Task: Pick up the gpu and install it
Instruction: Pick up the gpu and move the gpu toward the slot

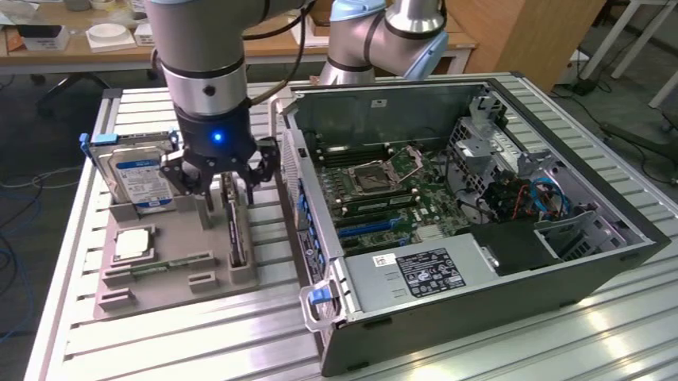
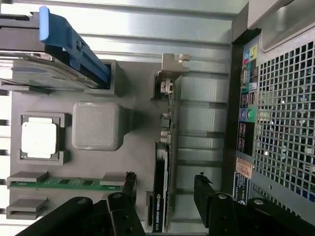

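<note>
The pick-up step is judged in hand: the tool (image 1: pixel 228 198), spread wide and empty, is poised over the gpu (image 1: pixel 235 235), stood on edge below its gap in the grey holder (image 1: pixel 159 279), so a square closing on the thin board is called for.

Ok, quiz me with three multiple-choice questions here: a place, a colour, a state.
1. Where is the graphics card? A in the grey tray B in a drawer C on the floor
2. What colour is the frame on the hard drive? A red B blue C yellow
3. The gripper is: A open B shut on the card C shut, empty
Answers: A, it stands on edge in a tray slot; B, blue rails hug the drive; A, its jaws stand apart either side of the card.
</note>
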### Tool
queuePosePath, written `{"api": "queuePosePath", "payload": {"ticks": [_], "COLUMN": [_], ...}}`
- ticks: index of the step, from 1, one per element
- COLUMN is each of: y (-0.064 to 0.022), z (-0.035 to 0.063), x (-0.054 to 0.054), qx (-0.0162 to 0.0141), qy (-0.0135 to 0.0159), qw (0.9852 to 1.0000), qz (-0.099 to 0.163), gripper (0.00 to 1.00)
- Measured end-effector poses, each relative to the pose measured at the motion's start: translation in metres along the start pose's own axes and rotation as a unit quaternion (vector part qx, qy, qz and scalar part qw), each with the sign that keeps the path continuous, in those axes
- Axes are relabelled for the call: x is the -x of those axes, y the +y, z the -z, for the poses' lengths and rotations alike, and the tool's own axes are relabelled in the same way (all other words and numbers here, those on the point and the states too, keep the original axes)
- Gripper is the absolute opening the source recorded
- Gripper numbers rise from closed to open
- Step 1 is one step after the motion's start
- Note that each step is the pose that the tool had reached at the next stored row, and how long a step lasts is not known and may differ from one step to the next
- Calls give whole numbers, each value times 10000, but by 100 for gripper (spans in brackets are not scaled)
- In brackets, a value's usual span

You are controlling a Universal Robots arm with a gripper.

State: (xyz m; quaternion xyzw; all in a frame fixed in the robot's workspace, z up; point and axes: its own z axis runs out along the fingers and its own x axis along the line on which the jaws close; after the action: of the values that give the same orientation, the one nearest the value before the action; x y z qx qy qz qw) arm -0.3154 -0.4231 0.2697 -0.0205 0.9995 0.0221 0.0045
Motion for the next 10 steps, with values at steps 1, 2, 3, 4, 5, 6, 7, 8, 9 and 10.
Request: {"api": "queuePosePath", "payload": {"ticks": [1, 2, 3, 4, 5, 6, 7, 8, 9, 10], "y": [-2, -3, -4, -5, -6, -7, -8, -9, -10, -11], "z": [-18, -54, -74, -91, -109, -127, -145, -163, -181, -200], "x": [0, 0, -1, -1, -1, -2, -2, -2, -3, -3], "qx": [0, 0, 0, 0, 0, 0, 0, 0, 0, -1], "qy": [0, 0, 0, 0, 0, 0, 0, 0, 0, 0], "qw": [10000, 10000, 10000, 10000, 10000, 10000, 10000, 10000, 10000, 10000], "qz": [0, 0, 1, 1, 1, 1, 2, 2, 2, 2], "gripper": [59, 59, 59, 59, 59, 59, 59, 59, 59, 59]}}
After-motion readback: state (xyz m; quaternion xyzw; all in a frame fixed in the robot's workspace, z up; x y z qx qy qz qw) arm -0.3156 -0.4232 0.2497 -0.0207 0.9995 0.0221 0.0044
